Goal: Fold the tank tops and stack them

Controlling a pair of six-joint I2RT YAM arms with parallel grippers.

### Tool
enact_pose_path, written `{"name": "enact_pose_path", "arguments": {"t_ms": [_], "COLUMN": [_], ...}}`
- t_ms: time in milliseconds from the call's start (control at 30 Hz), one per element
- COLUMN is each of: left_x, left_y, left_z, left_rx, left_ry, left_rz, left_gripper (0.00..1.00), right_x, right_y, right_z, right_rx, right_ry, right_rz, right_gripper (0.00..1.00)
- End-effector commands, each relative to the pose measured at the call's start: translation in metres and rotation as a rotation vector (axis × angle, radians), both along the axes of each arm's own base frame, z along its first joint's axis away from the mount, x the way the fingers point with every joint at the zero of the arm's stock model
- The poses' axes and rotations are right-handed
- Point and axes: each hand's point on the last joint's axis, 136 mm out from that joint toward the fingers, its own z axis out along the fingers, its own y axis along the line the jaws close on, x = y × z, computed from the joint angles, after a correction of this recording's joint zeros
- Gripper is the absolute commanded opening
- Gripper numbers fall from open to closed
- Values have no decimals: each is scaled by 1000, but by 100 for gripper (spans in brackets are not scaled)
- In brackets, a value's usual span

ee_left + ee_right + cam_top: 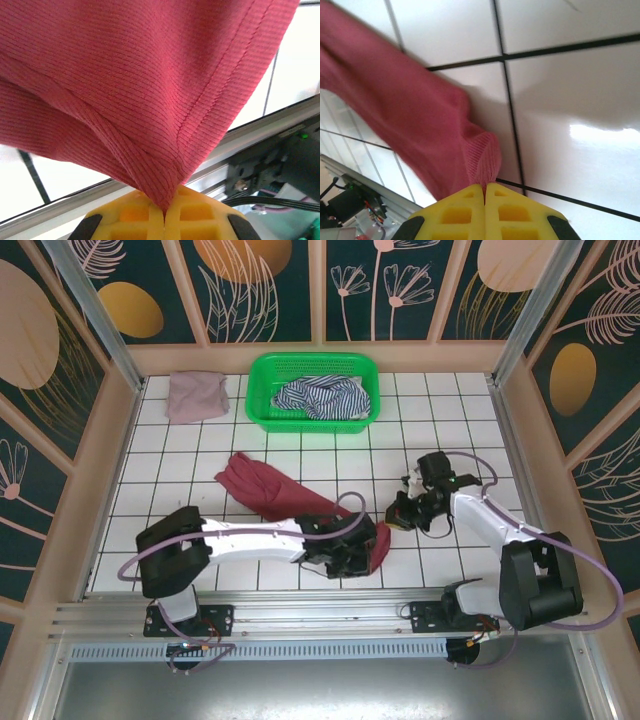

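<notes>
Green basket (pixel 300 424) holds striped top (pixel 322 397); mauve top (pixel 195 395) just left; maroon top (pixel 265 485) nearer.

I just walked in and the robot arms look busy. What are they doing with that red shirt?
Two robot arms are handling the dark red tank top. The left gripper and the right gripper are each shut on a bit of its cloth. The pink top lies in a small bundle at the far left, and the striped top sits in the green basket.

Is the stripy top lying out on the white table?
No, the stripy top is bunched up inside the green basket.
</notes>
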Motion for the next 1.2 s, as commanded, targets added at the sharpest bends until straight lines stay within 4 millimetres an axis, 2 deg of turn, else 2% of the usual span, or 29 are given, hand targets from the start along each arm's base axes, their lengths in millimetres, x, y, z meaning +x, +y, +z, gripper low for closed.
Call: {"name": "enact_pose_path", "arguments": {"t_ms": [0, 300, 533, 667, 867, 967, 1067, 1167], "left_x": [10, 47, 78, 91, 109, 119, 127, 126], "left_y": [16, 61, 108, 136, 168, 183, 195, 203], "left_z": [20, 36, 39, 30, 22, 17, 17, 14], "left_rx": [-12, -6, 33, 63, 93, 113, 143, 161], "left_ry": [-23, -46, -68, -67, -69, -75, -86, -81], "left_rz": [27, 147, 240, 285, 331, 354, 365, 370], "left_gripper": [0, 0, 0, 0, 0, 0, 0, 0], "right_x": [9, 42, 74, 90, 116, 117, 120, 119], "right_y": [22, 78, 116, 144, 174, 196, 209, 216], "right_z": [23, 55, 69, 68, 58, 51, 42, 34], "right_rx": [76, 202, 267, 295, 319, 326, 324, 317], "right_ry": [-23, -77, -111, -119, -123, -117, -104, -93], "right_rz": [25, 65, 81, 119, 133, 164, 178, 190], "right_gripper": [0, 0, 0, 0, 0, 0, 0, 0]}}
